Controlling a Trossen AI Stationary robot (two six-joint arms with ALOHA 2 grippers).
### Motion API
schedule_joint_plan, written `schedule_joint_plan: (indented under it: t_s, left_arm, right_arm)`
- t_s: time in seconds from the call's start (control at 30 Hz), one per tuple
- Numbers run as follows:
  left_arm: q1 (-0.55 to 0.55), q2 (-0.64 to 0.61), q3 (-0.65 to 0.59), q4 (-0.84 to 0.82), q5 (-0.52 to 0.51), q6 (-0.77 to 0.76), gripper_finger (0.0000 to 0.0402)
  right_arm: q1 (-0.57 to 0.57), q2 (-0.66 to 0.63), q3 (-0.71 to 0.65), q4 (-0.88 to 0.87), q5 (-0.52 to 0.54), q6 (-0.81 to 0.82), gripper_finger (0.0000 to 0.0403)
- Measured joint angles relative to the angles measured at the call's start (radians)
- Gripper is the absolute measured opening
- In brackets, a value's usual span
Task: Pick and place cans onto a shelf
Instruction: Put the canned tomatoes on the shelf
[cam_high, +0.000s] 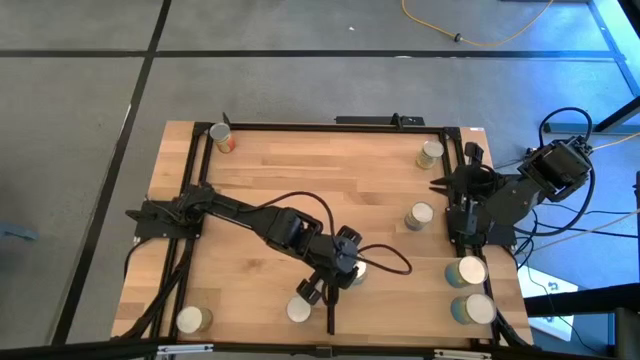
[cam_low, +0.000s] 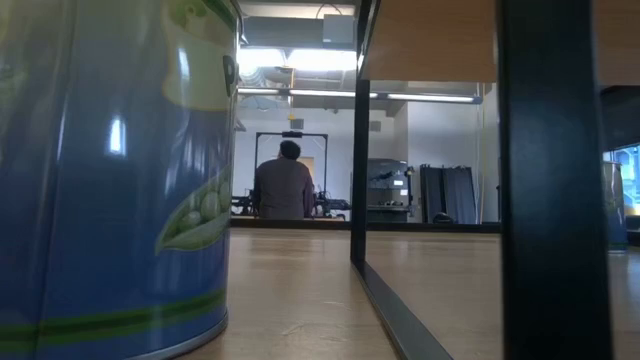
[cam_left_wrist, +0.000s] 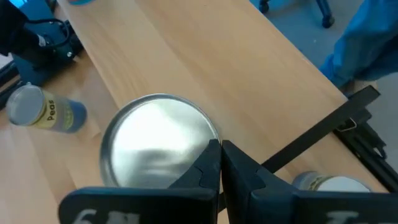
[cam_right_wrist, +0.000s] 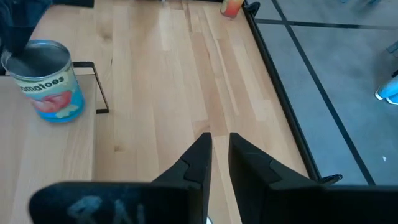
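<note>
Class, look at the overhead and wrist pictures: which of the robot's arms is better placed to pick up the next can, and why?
Left. The left gripper reaches over mid-table, its shut fingers right above a can, so it likely needs only to open and descend. The right gripper sits folded at the table's right edge, over bare wood.

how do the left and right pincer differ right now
The left pincer is shut; the right pincer has its fingers slightly apart. The left reaches to the table's front middle, just above a can with a shiny top; the right sits back near the table's right edge over bare tabletop. Neither appears to hold anything.
</note>
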Motion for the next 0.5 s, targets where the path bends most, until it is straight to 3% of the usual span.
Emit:
schedule_joint_plan:
  t_s: [0.3, 0.5]
  left_arm:
    - [-0.001, -0.001, -0.001, 0.022, -0.020, -0.020, 0.0001]
    - [-0.001, -0.001, -0.001, 0.034, -0.021, -0.025, 0.0030]
  right_arm:
    - [0.000, 0.000, 0.000, 0.000, -0.057, 0.018, 0.0057]
    - [0.000, 0.000, 0.000, 0.000, -0.069, 0.018, 0.0057]
